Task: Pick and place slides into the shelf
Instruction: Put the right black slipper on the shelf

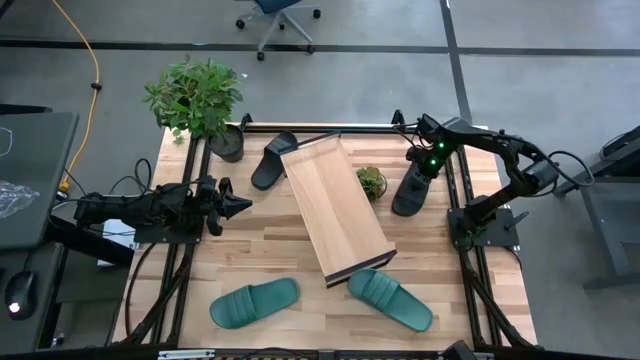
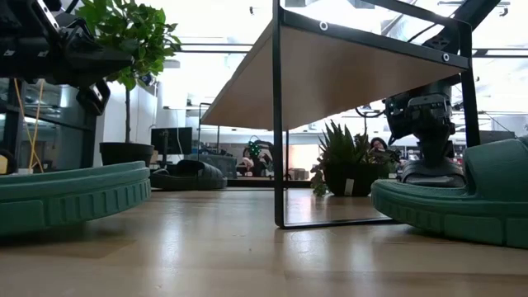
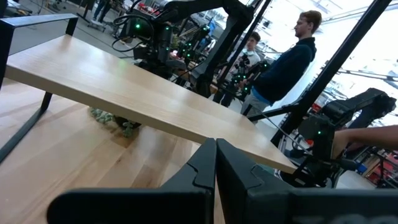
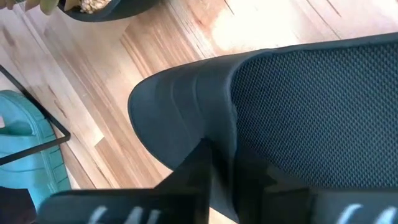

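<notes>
A black slide (image 1: 408, 192) lies sole down on the table to the right of the shelf (image 1: 335, 210). My right gripper (image 1: 425, 165) comes down on its far end, shut on it. A second black slide (image 1: 272, 160) lies at the shelf's far left corner. Two teal slides (image 1: 255, 303) (image 1: 390, 298) lie near the front edge. The light-wood shelf stands slantwise at mid-table on thin dark legs (image 2: 278, 124). My left gripper (image 1: 240, 205) hovers shut at the table's left, level and pointing at the shelf, touching nothing. My right gripper pinches the black slide's strap by its edge. One finger lies on the textured footbed side (image 4: 298, 106), the other outside the strap. The fingers slant down from above. The slide lies flat on the tabletop.
A small potted plant (image 1: 371, 182) stands between the shelf and the held slide. A large potted plant (image 1: 195, 95) stands at the far left corner. People stand in the room beyond the table (image 3: 292, 62). Bare tabletop shows between the shelf and the left arm.
</notes>
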`<state>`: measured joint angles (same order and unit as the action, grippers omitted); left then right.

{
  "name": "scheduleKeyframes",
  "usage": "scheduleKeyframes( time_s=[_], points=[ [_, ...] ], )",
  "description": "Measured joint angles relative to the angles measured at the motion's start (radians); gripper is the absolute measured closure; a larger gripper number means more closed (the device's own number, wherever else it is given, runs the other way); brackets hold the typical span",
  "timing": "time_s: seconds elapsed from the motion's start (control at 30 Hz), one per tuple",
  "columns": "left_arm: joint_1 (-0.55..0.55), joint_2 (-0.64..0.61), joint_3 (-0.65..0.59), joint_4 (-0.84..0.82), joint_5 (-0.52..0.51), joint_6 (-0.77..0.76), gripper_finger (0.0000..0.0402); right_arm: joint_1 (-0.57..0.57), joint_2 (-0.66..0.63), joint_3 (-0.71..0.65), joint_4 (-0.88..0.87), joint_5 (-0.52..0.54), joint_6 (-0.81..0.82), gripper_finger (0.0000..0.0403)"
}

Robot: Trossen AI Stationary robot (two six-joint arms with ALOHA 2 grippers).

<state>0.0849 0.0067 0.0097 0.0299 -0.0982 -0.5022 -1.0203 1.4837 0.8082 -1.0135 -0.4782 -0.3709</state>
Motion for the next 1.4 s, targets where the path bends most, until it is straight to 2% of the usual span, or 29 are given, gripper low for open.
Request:
scheduleKeyframes(
  time_s=[0.13,0.47,0.83,1.03,1.4],
  points=[
    [0.000,0.000,0.000,0.000,0.000,0.000,0.0401,0.000,0.000,0.000,-0.008,0.000,0.003,0.0399],
    [0.000,0.000,0.000,0.000,0.001,0.008,0.0401,0.000,-0.009,0.030,-0.086,0.007,0.011,0.0401],
    [0.000,0.000,0.000,0.000,0.002,0.008,0.0401,0.000,-0.181,0.146,-0.111,0.023,0.109,0.0402],
    [0.000,0.000,0.000,0.000,0.002,0.008,0.0401,0.000,-0.267,0.219,-0.175,0.083,0.141,0.0402],
    [0.000,0.000,0.000,0.000,0.001,0.024,0.0401,0.000,-0.388,0.338,-0.211,0.080,0.275,0.0403]
  ],
)
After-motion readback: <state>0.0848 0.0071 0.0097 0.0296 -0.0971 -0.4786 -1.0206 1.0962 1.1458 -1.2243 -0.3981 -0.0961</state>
